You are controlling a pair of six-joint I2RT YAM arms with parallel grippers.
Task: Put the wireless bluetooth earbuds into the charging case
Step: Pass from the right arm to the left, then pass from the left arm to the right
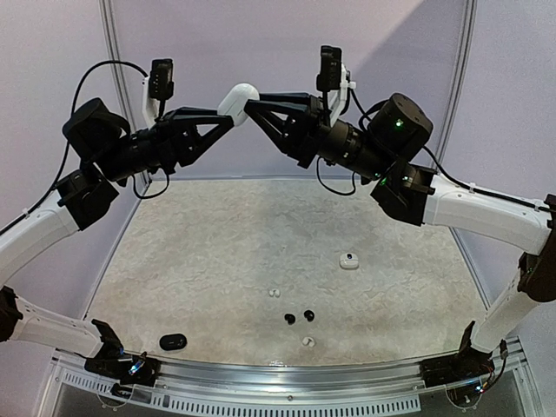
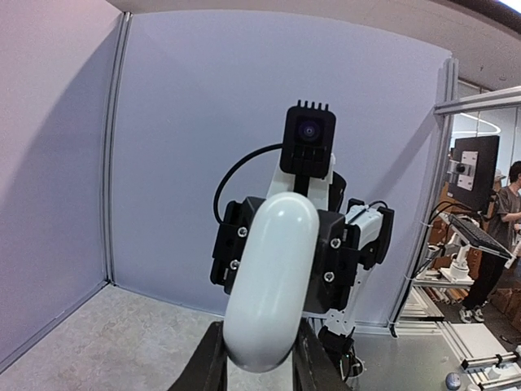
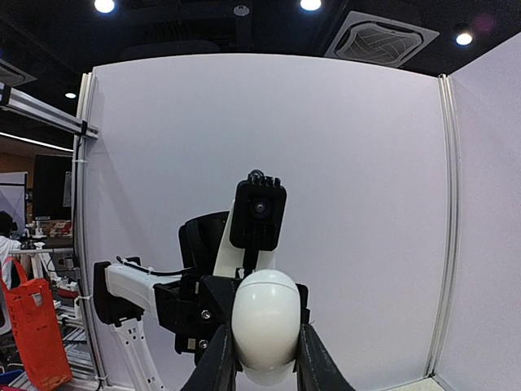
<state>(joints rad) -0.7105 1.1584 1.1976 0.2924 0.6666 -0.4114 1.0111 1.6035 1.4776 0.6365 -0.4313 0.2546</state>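
Observation:
A white oval charging case [image 1: 238, 100] is held high above the table, shut, between both grippers. My left gripper [image 1: 228, 118] is shut on its left end and my right gripper [image 1: 252, 107] on its right end. In the left wrist view the case [image 2: 273, 269] stands up between my fingers [image 2: 210, 358], with the right gripper behind it. In the right wrist view the case [image 3: 265, 322] sits between the fingers [image 3: 220, 366]. On the table lie two black earbuds [image 1: 289, 319] [image 1: 308, 314] and two white earbuds [image 1: 274, 293] [image 1: 306, 341].
A small white case [image 1: 349, 261] lies right of the table's middle. A black oval case [image 1: 173, 341] lies near the front left edge. White walls stand behind and to the sides of the speckled table [image 1: 217, 243].

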